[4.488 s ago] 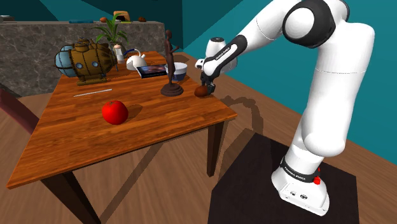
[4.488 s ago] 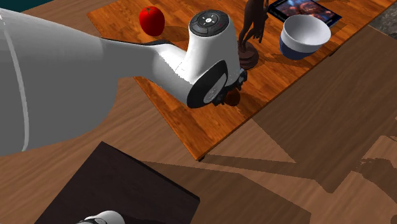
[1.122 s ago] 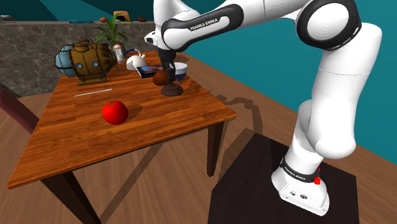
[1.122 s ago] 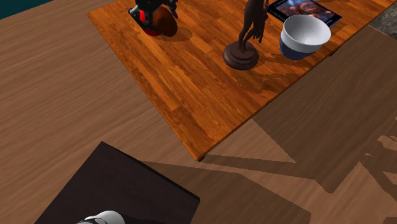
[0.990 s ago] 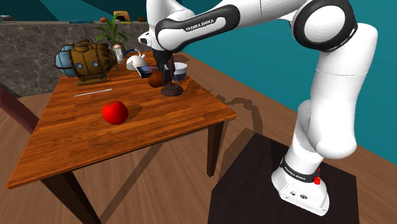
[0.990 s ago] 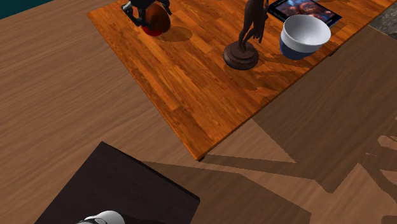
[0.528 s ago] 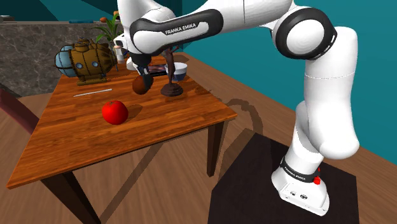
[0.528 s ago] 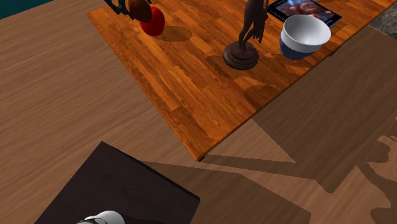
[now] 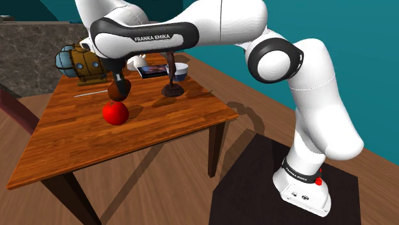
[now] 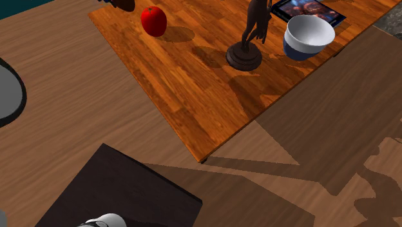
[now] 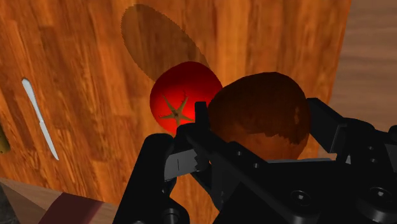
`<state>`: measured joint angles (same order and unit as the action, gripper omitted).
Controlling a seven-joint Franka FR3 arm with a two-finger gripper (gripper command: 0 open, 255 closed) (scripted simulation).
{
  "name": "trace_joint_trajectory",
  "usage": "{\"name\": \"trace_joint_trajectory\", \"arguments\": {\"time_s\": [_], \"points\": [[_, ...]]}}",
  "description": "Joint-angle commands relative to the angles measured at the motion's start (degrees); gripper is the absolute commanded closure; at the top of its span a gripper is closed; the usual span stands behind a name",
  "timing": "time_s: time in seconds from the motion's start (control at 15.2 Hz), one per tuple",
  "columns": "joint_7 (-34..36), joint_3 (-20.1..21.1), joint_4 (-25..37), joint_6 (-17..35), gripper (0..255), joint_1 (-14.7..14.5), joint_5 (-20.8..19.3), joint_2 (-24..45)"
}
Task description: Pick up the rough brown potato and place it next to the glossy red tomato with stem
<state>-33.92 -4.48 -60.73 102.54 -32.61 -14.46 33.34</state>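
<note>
- One black stand (image 9: 256,185) lies nearest, on the wood floor, and carries the arm's white base.
- One wooden table (image 9: 192,121) stands just beyond it, with all the smaller things on or over its top.
- One red tomato (image 9: 116,113) sits on the table, its dark star-shaped stem facing up in the wrist view.
- One brown potato (image 11: 257,118) is clasped between the two black fingers, one pressing each side. It hangs in the air clear of the table top, a little above the tomato and close beside it. In the second exterior view the two are apart, with the potato to the tomato's left.
- One pale knife (image 9: 93,93) lies flat on the table past the tomato.
- One dark figurine (image 9: 171,83) stands upright on a round base.
- One white bowl (image 10: 309,33) with a blue lower band sits near the figurine.
- One flat tablet (image 10: 303,9) showing a picture lies just behind the bowl.
- One brass-coloured submarine model (image 9: 83,61) stands at the far corner, in front of a grey stone wall (image 9: 25,51).
- The arm rises from its base and bends at a dark elbow joint high on the shoulder view's right.
- Its forearm stretches nearly level across the table toward that view's left.
- At the far end the wrist turns down, so the gripper (image 9: 119,87) points at the table top with the potato in its grasp.
</note>
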Motion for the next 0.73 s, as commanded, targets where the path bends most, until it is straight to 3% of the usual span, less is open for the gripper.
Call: {"name": "trace_joint_trajectory", "arguments": {"time_s": [0.0, 0.66], "points": [[0.9, 0.3, 9.3, -4.1, 255, -1.3, 0.1, 5.6], [3.2, 0.3, -2.1, 4.7, 255, -1.4, -0.5, 3.3]]}}
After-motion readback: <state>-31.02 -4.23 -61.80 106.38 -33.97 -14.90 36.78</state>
